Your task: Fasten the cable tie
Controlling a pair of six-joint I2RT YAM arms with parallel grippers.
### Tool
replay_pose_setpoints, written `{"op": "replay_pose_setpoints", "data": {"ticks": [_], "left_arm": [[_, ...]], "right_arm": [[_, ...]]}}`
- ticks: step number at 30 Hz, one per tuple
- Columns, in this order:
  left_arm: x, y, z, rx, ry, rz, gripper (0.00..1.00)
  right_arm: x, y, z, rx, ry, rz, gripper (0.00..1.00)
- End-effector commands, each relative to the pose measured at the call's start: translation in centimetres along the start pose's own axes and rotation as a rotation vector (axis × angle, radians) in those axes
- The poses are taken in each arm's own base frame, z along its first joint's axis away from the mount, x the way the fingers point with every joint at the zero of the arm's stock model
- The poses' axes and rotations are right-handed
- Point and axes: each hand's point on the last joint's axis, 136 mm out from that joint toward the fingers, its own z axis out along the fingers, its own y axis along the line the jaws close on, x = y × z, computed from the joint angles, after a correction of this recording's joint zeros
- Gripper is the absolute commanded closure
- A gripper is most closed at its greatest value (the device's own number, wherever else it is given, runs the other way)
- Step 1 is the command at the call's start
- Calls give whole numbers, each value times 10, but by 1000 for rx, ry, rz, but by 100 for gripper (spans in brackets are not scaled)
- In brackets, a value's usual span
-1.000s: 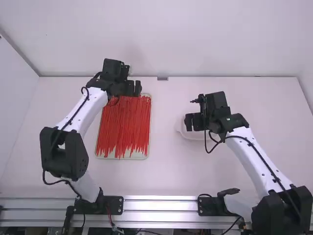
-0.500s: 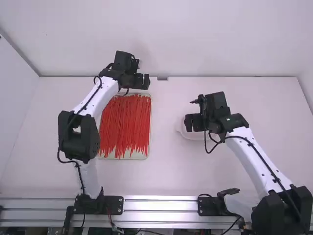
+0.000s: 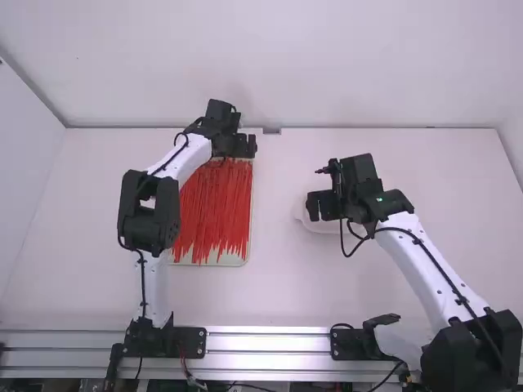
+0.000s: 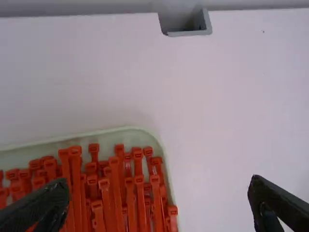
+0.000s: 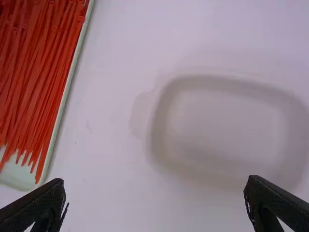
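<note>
- Left arm [image 3: 176, 163] stretches up the desk [image 3: 425, 163]; left tool [image 3: 242, 149], fingers spread, hangs over the far right corner of the tray [image 3: 204, 262].
- Right arm [image 3: 417, 253] bends inward; right tool [image 3: 320, 204], also spread, hovers above the dish [image 5: 227, 130].
- Red cable ties [image 3: 214, 204] fill the tray.

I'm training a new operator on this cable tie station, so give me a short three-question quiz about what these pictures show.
1. True or false: the left gripper is shut.
2. The orange cable ties lie: A) on a tray; B) in a bag; C) loose on the table.
3. What does the right gripper hang above?
Key: 1 false, it is open; 2 A; 3 the empty white dish.
</note>
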Motion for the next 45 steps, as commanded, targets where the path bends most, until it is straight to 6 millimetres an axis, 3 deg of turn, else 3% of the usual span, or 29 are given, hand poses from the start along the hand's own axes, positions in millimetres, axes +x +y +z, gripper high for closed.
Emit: {"op": "replay_pose_setpoints", "data": {"ticks": [1, 11, 19, 26, 30, 45], "left_arm": [[1, -6, 11, 16, 8, 1, 5], [7, -10, 24, 14, 14, 14, 15], [18, -14, 39, 18, 36, 13, 28], [27, -6, 50, -13, 59, -7, 60], [28, -6, 51, -14, 62, -8, 70], [37, 2, 57, -40, 62, -5, 71]], "right_arm": [[-12, 4, -12, -8, -42, -9, 2], [-13, 3, -12, -6, -42, -6, 2], [-13, 0, -13, -3, -44, 4, 2], [-13, 1, -13, -3, -43, 0, 2], [-13, 0, -13, -3, -44, 4, 2], [-13, 0, -13, -1, -44, 2, 2]]}}
